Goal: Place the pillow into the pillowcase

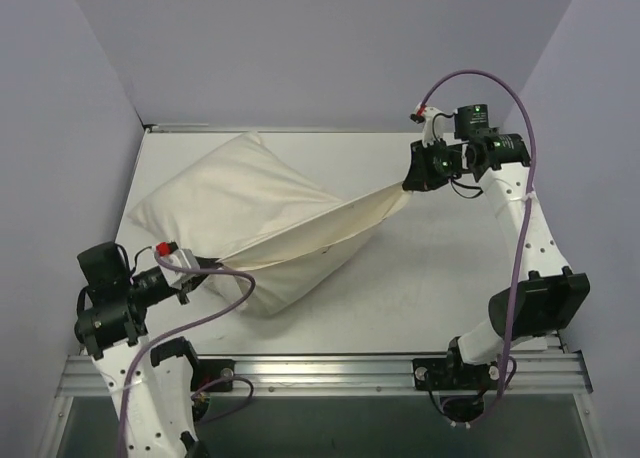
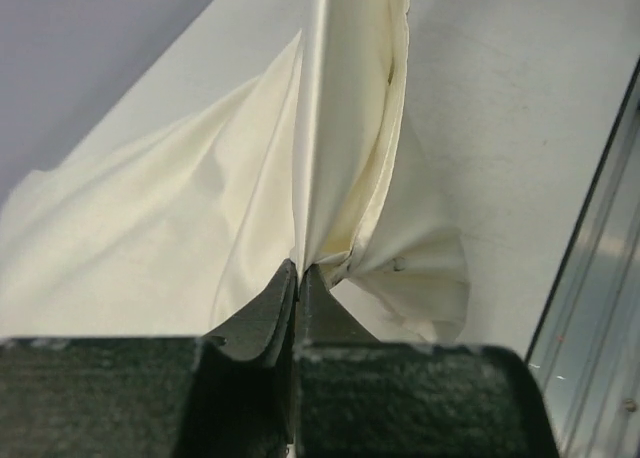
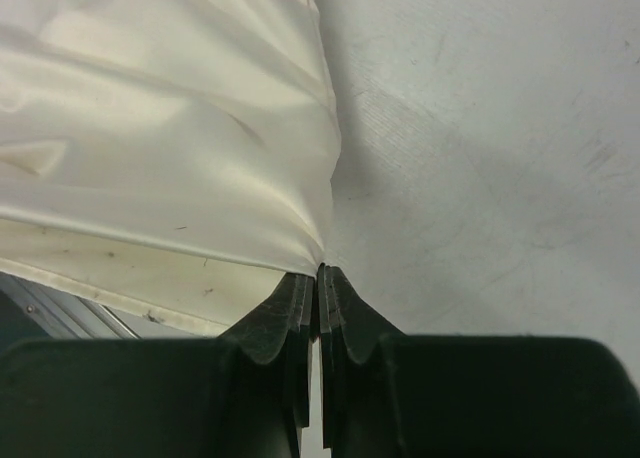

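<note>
Between both arms, the pillowcase [image 1: 270, 213] stretches taut, with the left gripper [image 1: 200, 264] and the right gripper [image 1: 412, 184] each clamped on a corner. Further pull risks the thin cloth slipping free.

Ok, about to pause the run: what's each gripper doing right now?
Left gripper: closed, pinching the pillowcase edge.
Right gripper: closed, pinching the pillowcase at its far end.

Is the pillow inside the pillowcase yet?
Looks inside: the pillowcase bulges plump, and no bare pillow shows anywhere. Left gripper and right gripper hold its edge taut.
</note>
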You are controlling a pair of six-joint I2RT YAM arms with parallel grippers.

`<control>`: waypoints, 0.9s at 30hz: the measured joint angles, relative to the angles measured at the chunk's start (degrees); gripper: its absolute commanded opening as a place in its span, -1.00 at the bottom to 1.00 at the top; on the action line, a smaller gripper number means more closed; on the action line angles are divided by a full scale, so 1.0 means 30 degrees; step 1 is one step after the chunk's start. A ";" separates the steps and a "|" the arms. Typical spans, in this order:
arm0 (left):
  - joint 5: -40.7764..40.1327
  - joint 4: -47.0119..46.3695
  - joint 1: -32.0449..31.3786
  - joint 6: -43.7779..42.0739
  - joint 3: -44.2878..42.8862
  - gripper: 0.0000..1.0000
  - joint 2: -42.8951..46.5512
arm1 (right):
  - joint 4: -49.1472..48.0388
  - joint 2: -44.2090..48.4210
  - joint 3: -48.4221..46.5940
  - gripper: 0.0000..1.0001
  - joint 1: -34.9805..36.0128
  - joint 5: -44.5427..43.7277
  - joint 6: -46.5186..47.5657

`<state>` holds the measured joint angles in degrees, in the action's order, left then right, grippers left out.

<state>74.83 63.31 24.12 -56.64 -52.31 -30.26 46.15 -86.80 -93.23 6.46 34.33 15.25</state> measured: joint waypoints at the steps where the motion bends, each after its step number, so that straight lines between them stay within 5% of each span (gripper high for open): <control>1: -0.0277 0.0102 -0.0342 0.0466 -0.0117 -1.00 -0.0692 | 0.0007 -0.0517 -0.0430 -1.00 0.0124 -0.0044 -0.0138; 8: -0.3344 -0.1268 -0.4182 0.5748 -0.1931 -1.00 -0.8145 | 0.0073 -0.3155 -0.2302 -1.00 0.0219 -0.1647 -0.0648; 12: -0.5435 -0.3126 -0.7344 0.8837 -0.1916 -1.00 -0.9581 | -0.0211 -0.4612 -0.3344 -1.00 0.0124 -0.2900 -0.0641; 18: -1.1154 -0.7672 -1.8323 1.2670 -0.1566 -1.00 -0.9551 | -0.0590 -0.8116 -0.6630 -1.00 -0.0736 -0.4517 -0.0758; 21: -1.2968 -1.0309 -2.1631 1.4200 -0.1734 -1.00 -1.1555 | -0.0437 -0.9143 -0.8036 -0.79 -0.1297 -0.5078 -0.0780; 25: -1.5701 -1.1293 -2.4509 1.4528 -0.4014 -0.58 -1.5708 | -0.0794 -0.9326 -0.8888 -0.49 -0.2878 -0.6324 -0.0627; 26: -1.6436 -1.1264 -2.5471 1.4360 -0.4903 -0.14 -1.6670 | -0.0918 -0.9311 -0.8983 -0.34 -0.3497 -0.6557 -0.0663; 27: -1.6925 -1.1344 -2.6403 1.4025 -0.5807 0.04 -1.7507 | -0.1027 -0.9260 -0.8998 -0.20 -0.4240 -0.6827 -0.0685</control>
<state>24.05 29.28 -55.09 -14.57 -69.73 -82.78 43.07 -114.59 -120.22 -6.26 13.85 13.19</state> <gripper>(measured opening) 0.287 0.294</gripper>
